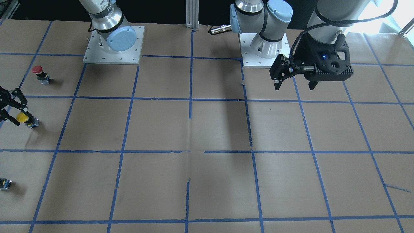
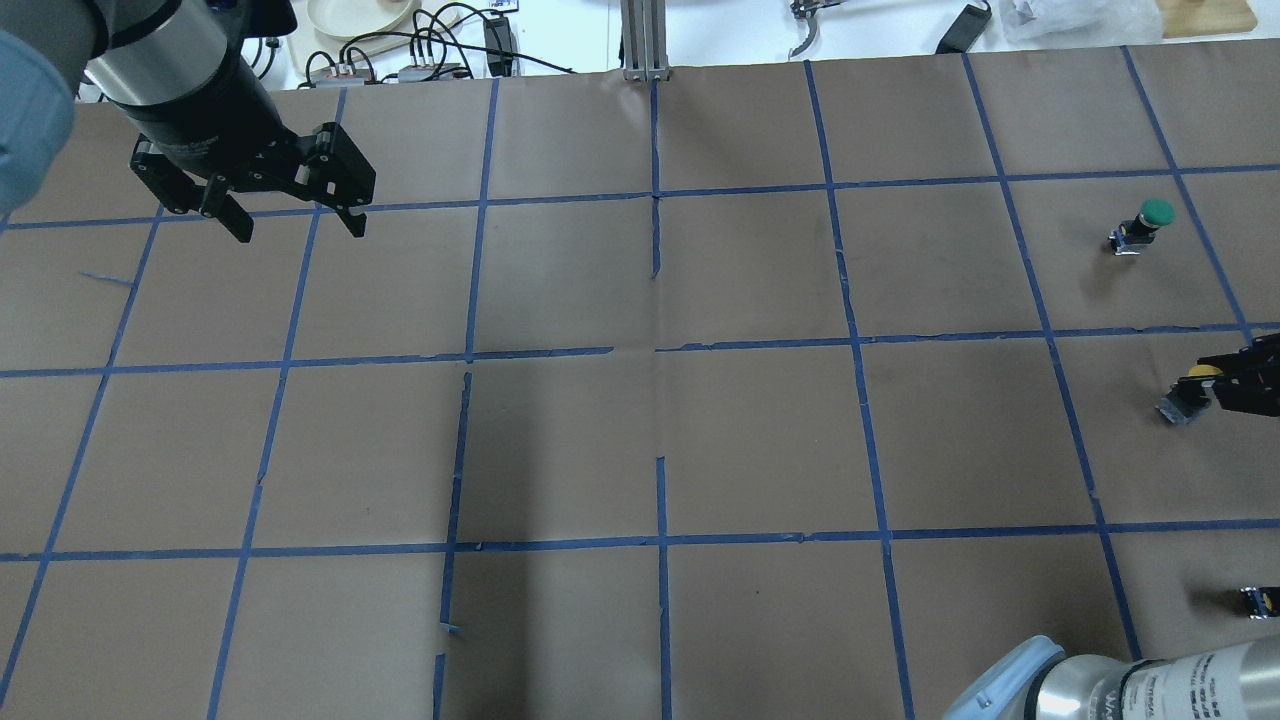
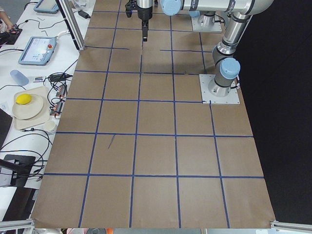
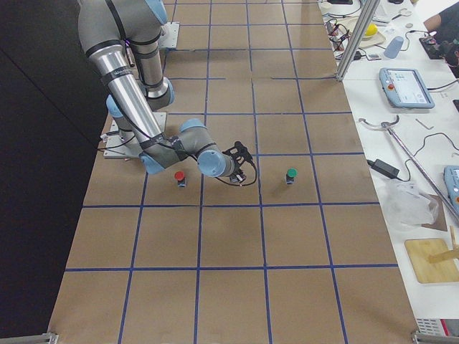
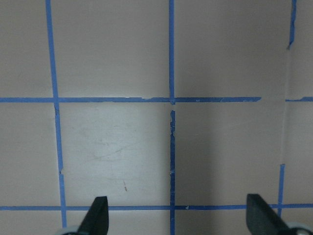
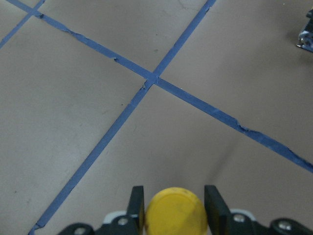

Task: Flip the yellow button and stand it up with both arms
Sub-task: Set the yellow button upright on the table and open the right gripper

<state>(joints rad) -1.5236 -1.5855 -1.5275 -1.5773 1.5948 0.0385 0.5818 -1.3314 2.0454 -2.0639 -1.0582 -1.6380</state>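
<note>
The yellow button [image 1: 23, 117] is at the table's far right end, tilted, with its grey body [image 1: 32, 123] low by the paper. My right gripper [image 1: 14, 113] reaches in from the edge and is half open around its cap. In the right wrist view the yellow cap [image 6: 176, 214] fills the gap, and both fingers [image 6: 137, 200] touch it. In the overhead view the button [image 2: 1200, 373] sits at the right gripper's [image 2: 1222, 385] tip. My left gripper [image 2: 300, 225] is open and empty, high over the far left of the table, and also shows in the front view [image 1: 294, 85].
A red-capped button [image 1: 38, 70] stands upright near the yellow one. A green-capped button [image 2: 1155, 212] stands on its far side. Brown paper with a blue tape grid [image 2: 655, 350] covers the table.
</note>
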